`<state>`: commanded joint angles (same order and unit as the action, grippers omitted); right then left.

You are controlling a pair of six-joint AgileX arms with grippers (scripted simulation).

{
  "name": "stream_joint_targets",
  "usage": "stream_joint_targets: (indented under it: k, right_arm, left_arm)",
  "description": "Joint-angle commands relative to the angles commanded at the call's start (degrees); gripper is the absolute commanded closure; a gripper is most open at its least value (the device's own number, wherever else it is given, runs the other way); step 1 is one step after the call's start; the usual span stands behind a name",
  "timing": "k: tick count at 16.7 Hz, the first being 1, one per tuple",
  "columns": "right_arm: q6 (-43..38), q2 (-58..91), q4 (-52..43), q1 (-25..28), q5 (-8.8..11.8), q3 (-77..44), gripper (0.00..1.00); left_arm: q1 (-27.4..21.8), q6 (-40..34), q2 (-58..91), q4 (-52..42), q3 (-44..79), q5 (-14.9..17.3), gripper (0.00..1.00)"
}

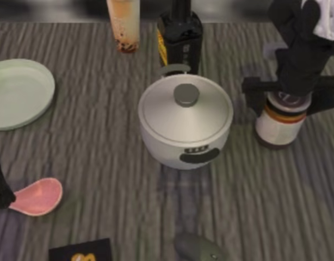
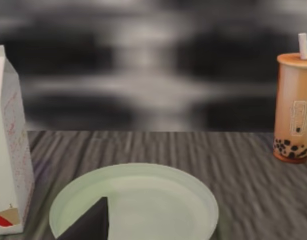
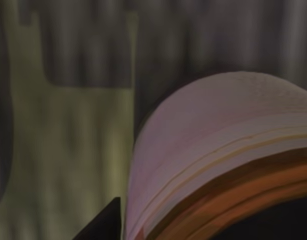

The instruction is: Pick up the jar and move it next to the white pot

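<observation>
The squat white-labelled jar (image 1: pixel 280 122) stands upright just right of the lidded white pot (image 1: pixel 185 122).

The worktop (image 1: pixel 91 147) looks like rough grey wood with a streaked grain and a matt face. At its middle, the white pot (image 1: pixel 184 122) has a smooth satin finish, enamel or painted metal by the look, and its grey knob (image 1: pixel 186 94) is dull. At three o'clock from it, the jar (image 1: pixel 279 122) seems glass with a matt paper label. The plate (image 1: pixel 17 92) at nine o'clock is smooth, faintly glossy. The pink spoon (image 1: pixel 39 196) looks like glazed ceramic or plastic. The carton (image 2: pixel 8 145) looks like paper.
</observation>
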<state>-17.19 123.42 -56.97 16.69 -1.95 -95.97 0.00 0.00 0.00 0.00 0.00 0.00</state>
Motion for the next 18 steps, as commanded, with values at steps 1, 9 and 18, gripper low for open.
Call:
stream_joint_targets:
  k: [1,9,18]
  right_arm:
    - [0.0,0.1,0.2,0.0,0.0,0.2,1.00]
    - [0.0,0.1,0.2,0.0,0.0,0.2,0.62]
    - [0.0,0.1,0.2,0.0,0.0,0.2,0.00]
  left_arm:
    - [0.0,0.0,0.0,0.0,0.0,0.0,0.00]
    - [0.0,0.0,0.0,0.0,0.0,0.0,0.00]
    - [0.0,0.0,0.0,0.0,0.0,0.0,0.00]
